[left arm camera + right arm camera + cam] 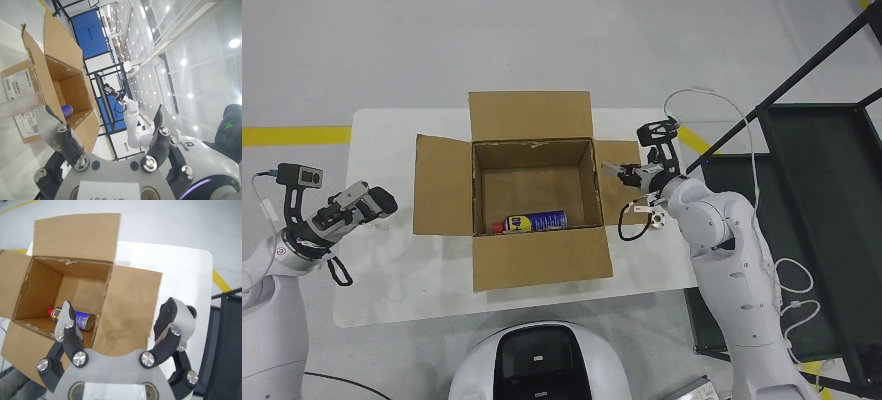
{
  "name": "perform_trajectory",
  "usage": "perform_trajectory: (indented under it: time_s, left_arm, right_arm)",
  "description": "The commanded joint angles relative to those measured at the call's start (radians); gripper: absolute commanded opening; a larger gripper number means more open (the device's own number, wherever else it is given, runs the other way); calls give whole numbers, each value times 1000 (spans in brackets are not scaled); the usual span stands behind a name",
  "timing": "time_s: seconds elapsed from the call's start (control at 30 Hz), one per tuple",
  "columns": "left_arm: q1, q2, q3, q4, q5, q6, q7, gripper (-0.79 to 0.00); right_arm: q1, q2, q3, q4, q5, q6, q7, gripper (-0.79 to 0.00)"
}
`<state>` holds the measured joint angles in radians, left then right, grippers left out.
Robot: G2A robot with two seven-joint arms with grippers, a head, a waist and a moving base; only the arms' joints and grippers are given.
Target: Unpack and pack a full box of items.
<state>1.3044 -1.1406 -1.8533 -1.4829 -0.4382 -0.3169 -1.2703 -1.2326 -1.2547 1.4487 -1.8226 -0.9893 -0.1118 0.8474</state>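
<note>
An open cardboard box (pixel 532 255) stands mid-table with all flaps folded out. A blue spray can (pixel 530 222) with a red cap lies on its side on the box floor, against the near wall; I see the can (pixel 83 319) past my right fingers and its end (pixel 66 110) from the left wrist. My right gripper (pixel 626 177) hangs open over the right flap (pixel 128 306), holding nothing, as its own view (pixel 117 313) shows. My left gripper (pixel 385 204) is open and empty, off the box's left side over the table, and its own view (pixel 103 119) looks toward the box (pixel 62 85).
The white table (pixel 392 280) has free room left of the box and a narrow strip at the front. A dark metal rack (pixel 812 200) stands close beyond the table's right edge. A yellow floor line (pixel 292 135) runs behind the table.
</note>
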Motion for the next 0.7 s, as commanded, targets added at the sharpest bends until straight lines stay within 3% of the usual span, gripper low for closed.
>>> perform_trajectory:
  time_s: [0.0, 0.13, 0.2, 0.57, 0.67]
  left_arm:
    - [0, 0, 0, 0, 0, 0, 0, 0]
    - [0, 0, 0, 0, 0, 0, 0, 0]
    - [0, 0, 0, 0, 0, 0, 0, 0]
    - [0, 0, 0, 0, 0, 0, 0, 0]
    - [0, 0, 0, 0, 0, 0, 0, 0]
  right_arm:
    - [47, -1, -42, 16, 19, -70, 21, 0]
    - [134, -2, -111, 82, 74, -189, 89, 0]
    - [169, -3, -129, 124, 100, -199, 120, 0]
    - [169, -3, -129, 124, 100, -199, 120, 0]
    - [177, -2, -154, 159, 98, -266, 98, 0]
